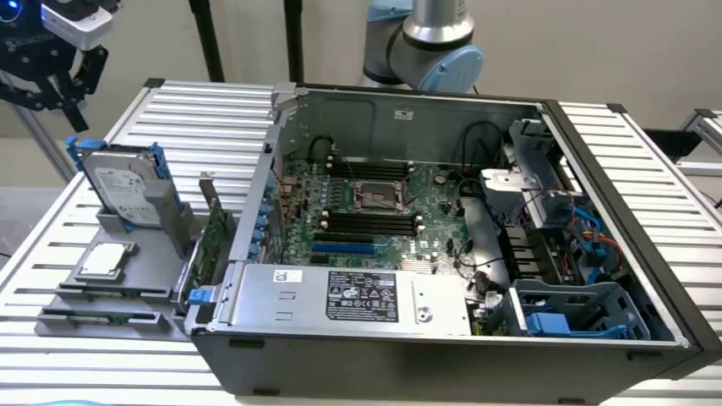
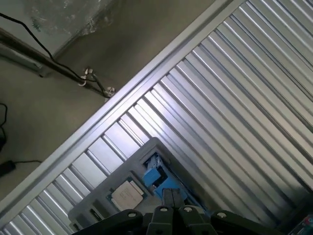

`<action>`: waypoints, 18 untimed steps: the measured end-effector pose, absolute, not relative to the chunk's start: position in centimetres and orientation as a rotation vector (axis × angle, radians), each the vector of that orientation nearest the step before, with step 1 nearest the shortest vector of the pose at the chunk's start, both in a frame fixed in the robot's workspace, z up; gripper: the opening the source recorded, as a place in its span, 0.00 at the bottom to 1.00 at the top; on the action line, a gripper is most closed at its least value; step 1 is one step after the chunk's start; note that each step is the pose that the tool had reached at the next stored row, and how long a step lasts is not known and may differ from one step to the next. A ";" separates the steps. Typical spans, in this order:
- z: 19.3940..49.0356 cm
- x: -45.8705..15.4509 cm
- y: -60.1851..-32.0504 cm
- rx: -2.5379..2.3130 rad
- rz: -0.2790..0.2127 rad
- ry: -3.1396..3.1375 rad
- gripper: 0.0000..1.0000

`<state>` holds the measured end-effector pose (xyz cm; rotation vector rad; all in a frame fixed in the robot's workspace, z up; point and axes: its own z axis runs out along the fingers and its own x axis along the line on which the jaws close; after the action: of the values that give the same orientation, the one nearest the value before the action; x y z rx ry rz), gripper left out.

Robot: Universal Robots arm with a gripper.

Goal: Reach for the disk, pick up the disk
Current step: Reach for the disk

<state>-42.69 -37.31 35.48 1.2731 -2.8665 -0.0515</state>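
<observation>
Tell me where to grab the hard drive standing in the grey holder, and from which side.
Grip the hard drive at its top end, across the blue side rails, coming from above. It stands nearly upright with its lower end sunk in the grey holder, so probably only the top is free. The gripper hangs above it, toward the exterior view's left.

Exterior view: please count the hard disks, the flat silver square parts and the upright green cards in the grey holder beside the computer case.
Disk: 1
Flat silver square part: 1
Upright green card: 1
Total: 3
</observation>
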 end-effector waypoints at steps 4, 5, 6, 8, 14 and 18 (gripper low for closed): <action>35.5 -42.7 -37.3 1.403 -0.048 -2.808 0.11; 35.5 -42.7 -37.3 1.429 -0.048 -2.796 0.11; 35.5 -42.7 -37.3 1.456 -0.047 -2.782 0.11; 35.5 -42.7 -37.3 1.506 -0.046 -2.756 0.11; 35.5 -42.7 -37.3 1.653 -0.044 -2.671 0.11; 35.5 -42.7 -37.3 1.750 -0.042 -2.610 0.11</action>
<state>-42.69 -37.31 35.49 1.7505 -2.6100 -0.0419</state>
